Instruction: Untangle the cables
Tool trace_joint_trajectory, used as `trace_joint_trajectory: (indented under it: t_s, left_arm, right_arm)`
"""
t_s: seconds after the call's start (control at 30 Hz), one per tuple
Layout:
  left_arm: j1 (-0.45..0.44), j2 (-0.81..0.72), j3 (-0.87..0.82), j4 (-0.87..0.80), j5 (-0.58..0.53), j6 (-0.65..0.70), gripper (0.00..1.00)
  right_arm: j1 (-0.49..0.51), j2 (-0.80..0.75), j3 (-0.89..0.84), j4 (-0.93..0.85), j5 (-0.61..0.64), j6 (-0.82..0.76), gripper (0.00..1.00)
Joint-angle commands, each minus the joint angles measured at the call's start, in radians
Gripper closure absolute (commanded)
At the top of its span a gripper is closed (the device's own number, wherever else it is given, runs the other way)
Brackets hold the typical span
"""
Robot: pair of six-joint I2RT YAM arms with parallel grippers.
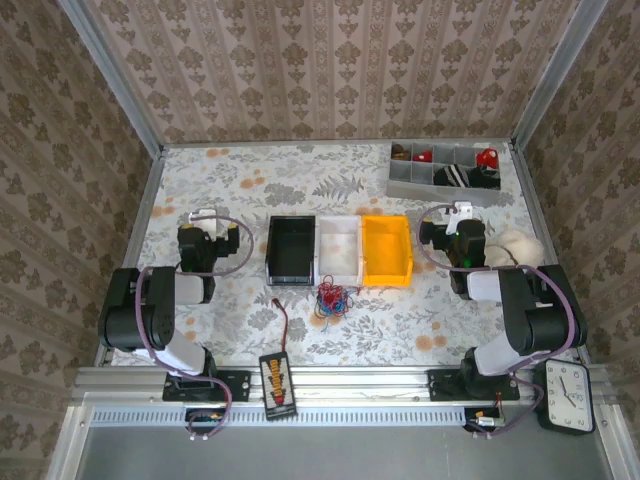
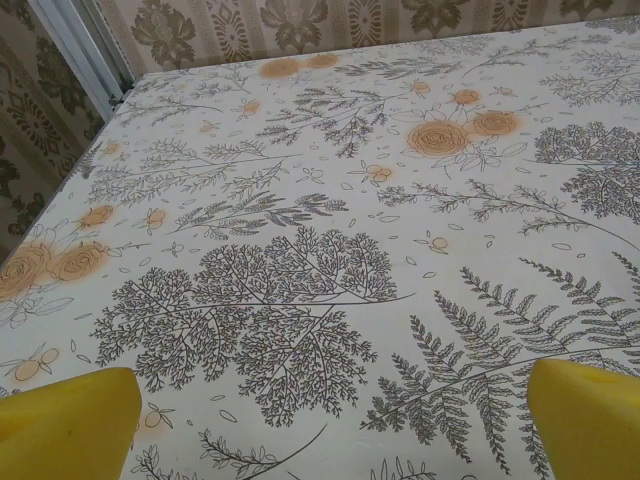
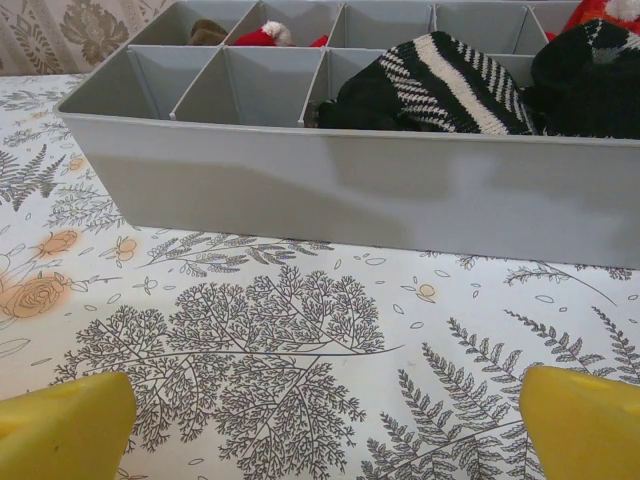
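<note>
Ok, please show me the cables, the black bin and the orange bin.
cables (image 1: 332, 299): top external view, middle of the bundle
black bin (image 1: 292, 251): top external view, bare floor
orange bin (image 1: 386, 249): top external view, bare floor

My bench (image 1: 250, 180) has a pale top printed with ferns and orange roses. Across its middle three bins stand in a row, touching side to side: a black bin (image 1: 291, 250), a white bin (image 1: 339, 248) and an orange bin (image 1: 386, 250). Just on my side of the white one lies the small tangle of red and dark cables (image 1: 332, 298); a grey divided tray (image 1: 430, 192) sits at the far right corner, and a cream lump (image 1: 515, 247) lies near the right edge.
</note>
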Motion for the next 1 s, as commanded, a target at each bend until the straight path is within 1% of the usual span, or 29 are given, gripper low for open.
trace_joint_trajectory:
  t_s: [0.0,0.2,0.37,0.97]
  left_arm:
    - [-0.007,-0.005,0.014,0.001,-0.006,0.020,0.00]
    - [-0.011,-0.005,0.012,0.006,-0.016,0.022,0.00]
    - [-0.019,-0.004,0.008,0.019,-0.086,0.008,0.00]
    - [-0.024,-0.003,0.004,0.028,-0.105,0.007,0.00]
  right_arm:
    - [-0.005,0.004,-0.001,0.013,-0.022,-0.011,0.00]
    - [-0.005,0.004,-0.001,0.013,-0.022,-0.011,0.00]
    - [-0.005,0.004,0.000,0.013,-0.023,-0.011,0.00]
    - [-0.015,0.003,-0.002,0.015,-0.050,-0.008,0.00]
